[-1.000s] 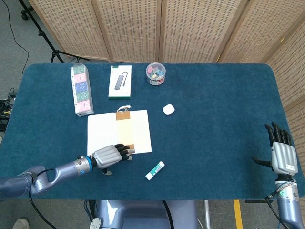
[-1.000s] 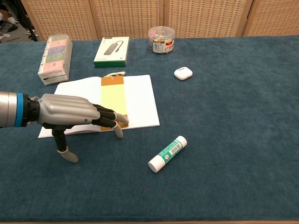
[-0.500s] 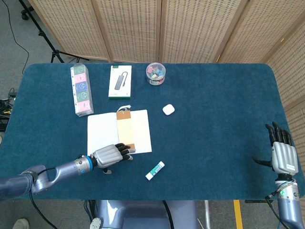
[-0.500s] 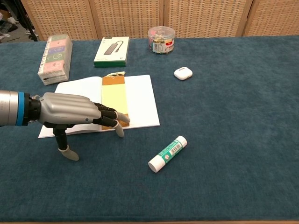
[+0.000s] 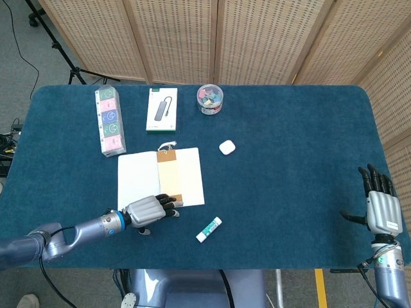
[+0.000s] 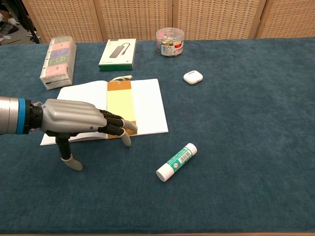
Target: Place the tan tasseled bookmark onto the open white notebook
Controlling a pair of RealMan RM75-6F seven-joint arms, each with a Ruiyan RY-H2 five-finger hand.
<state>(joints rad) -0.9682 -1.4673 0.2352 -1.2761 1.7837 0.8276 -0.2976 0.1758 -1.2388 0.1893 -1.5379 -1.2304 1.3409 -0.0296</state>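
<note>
1. Because the bookmark point(image 6: 120, 102) already lies flat along the middle of the open notebook point(image 6: 147, 105), with its tassel point(image 6: 120, 78) past the upper edge, I judge the placing is nearly finished.
2. Its long side follows the fold of the pages, so it sits as a page marker should.
3. At the left of the chest frame, the left robot hand point(image 6: 74, 121) is stretched over the lower left part of the notebook, palm down, with the fingertips point(image 6: 129, 126) at the lower end of the bookmark. Whether they touch it or are just above, I cannot tell.
4. This robot hand holds nothing: the fingers are straight and a little apart, and the thumb points down to the bench point(image 6: 236, 162).
5. In the head frame, lower right, the right robot hand point(image 5: 380, 205) points forward, held level, at the bench edge, fingers spread, empty, well apart from the notebook.
6. A glue stick point(image 6: 176, 162) lies near, below the notebook, and is not in the way.
</note>
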